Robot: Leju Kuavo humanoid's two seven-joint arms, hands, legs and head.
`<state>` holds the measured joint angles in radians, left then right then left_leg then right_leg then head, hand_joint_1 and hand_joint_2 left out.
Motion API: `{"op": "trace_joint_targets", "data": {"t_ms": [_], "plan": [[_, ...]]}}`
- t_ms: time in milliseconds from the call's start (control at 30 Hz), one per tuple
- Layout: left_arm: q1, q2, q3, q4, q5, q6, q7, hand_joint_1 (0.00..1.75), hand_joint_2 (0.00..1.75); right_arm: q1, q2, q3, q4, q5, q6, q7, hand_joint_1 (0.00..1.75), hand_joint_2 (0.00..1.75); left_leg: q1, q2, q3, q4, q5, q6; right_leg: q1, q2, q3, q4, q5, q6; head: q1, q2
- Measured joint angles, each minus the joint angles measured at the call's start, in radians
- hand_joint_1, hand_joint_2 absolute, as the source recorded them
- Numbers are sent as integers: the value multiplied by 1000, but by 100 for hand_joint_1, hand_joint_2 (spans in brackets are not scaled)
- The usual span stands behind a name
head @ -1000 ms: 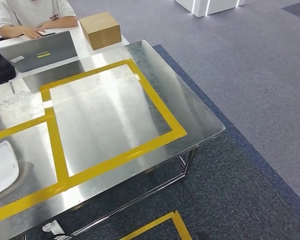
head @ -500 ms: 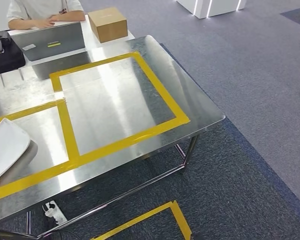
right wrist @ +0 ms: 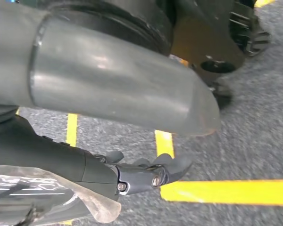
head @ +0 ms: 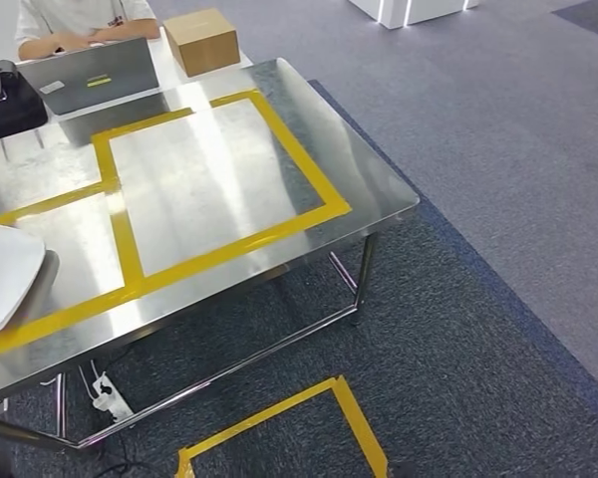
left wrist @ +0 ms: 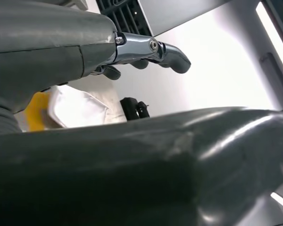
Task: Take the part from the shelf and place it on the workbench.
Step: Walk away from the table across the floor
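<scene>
Grey carpet (head: 506, 179) surrounds the steel workbench (head: 371, 189) with yellow tape frames; we see the white part (head: 3, 274) lying at its near-left edge. Left wrist: our left hand (left wrist: 97, 94) has its fingers extended, with the part on the workbench, back below the wrist; grip undeterminable. Right wrist: our right hand (right wrist: 97, 141) hangs above the carpet, fingers loosely apart, empty.

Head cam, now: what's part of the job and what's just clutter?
Job:
white part, lying at the workbench's left end
steel workbench with yellow tape outlines

Lying about:
cardboard box
laptop, person behind it
black bag
power strip on the carpet
</scene>
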<state>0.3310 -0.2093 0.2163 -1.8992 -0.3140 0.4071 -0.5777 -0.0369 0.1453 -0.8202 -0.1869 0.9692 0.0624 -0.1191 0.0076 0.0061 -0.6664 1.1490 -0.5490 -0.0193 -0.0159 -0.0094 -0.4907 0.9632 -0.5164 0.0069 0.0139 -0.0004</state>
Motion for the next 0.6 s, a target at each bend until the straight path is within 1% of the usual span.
{"op": "trace_joint_targets", "data": {"t_ms": [33,67,100,133,167,200,233,267,300,333,367,400,433,467,500,533,567,600], "plan": [[0,-1,1,4,-5,-1,4,0,0,1,0,0,0,2,0,1,0,0,0,0,-8,64,-44,-2,2,-1,-13,1,12,-2,-1,0],[-1,-1,2,10,-11,-3,8,0,0,1,0,0,0,5,1,1,0,0,0,0,-7,114,-63,-3,4,-2,-26,3,23,-2,-2,0],[-1,-2,2,16,-16,-5,13,0,0,1,0,0,0,7,1,2,0,0,0,0,5,136,-57,-2,6,-3,-41,7,34,-2,-2,0],[-2,-2,2,22,-20,-7,19,0,0,2,0,0,0,9,2,3,0,0,-1,-1,33,122,-33,1,7,-4,-55,12,45,-2,-2,0],[-3,-3,3,29,-23,-8,24,0,0,1,0,0,0,10,2,4,0,0,-2,-1,78,73,-5,7,9,-4,-71,17,54,-2,-2,0],[-5,-3,4,34,-25,-10,27,0,0,1,1,0,0,11,3,4,0,0,-4,-2,131,0,12,15,10,-4,-84,22,62,0,-1,0],[-6,-4,5,38,-27,-10,28,0,0,0,2,0,0,11,3,5,0,0,-6,-2,180,-77,16,24,12,-3,-93,26,69,2,-1,0],[-8,-4,6,41,-29,-11,28,0,0,0,2,0,0,11,3,4,0,0,-9,-3,215,-136,11,31,13,-3,-101,29,77,7,-1,0],[-10,-5,6,43,-30,-12,28,0,0,-1,3,0,0,12,3,4,0,0,-12,-3,230,-170,3,36,12,-4,-107,30,85,13,-1,0],[-10,-6,7,45,-30,-12,28,0,0,-1,3,0,0,12,3,4,0,0,-14,-3,231,-182,2,40,12,-4,-112,30,94,20,-1,0],[-11,-7,7,47,-30,-12,28,0,0,-1,3,0,0,12,3,5,0,0,-14,-2,222,-186,9,44,10,-5,-117,30,100,26,-2,0],[-12,-8,8,48,-30,-12,28,0,0,0,3,0,0,12,3,5,0,0,-13,-1,213,-188,19,51,9,-3,-123,35,93,32,-3,0],[-12,-9,8,51,-30,-12,28,0,0,1,3,0,0,12,3,5,0,0,-11,1,203,-191,32,58,8,0,-134,54,67,37,-1,0],[-13,-11,9,53,-31,-12,28,0,0,2,3,-1,0,12,3,5,0,0,-9,3,189,-194,45,63,7,3,-149,92,21,40,0,0],[-14,-12,9,56,-31,-12,28,0,0,2,3,-1,0,13,3,5,0,0,-10,3,174,-193,56,66,6,5,-165,148,-34,43,2,0],[-14,-14,10,59,-31,-12,29,0,0,2,3,-2,0,13,3,5,0,0,-11,4,159,-192,68,68,6,6,-180,213,-82,46,4,0],[-14,-15,10,62,-31,-13,29,0,0,2,3,-3,0,13,3,5,0,0,-11,5,142,-190,80,67,6,6,-187,273,-106,49,4,0],[-15,-16,10,66,-31,-14,33,0,0,2,3,-4,0,14,3,5,0,0,-12,6,125,-187,92,66,6,6,-183,310,-103,51,4,0]]}}
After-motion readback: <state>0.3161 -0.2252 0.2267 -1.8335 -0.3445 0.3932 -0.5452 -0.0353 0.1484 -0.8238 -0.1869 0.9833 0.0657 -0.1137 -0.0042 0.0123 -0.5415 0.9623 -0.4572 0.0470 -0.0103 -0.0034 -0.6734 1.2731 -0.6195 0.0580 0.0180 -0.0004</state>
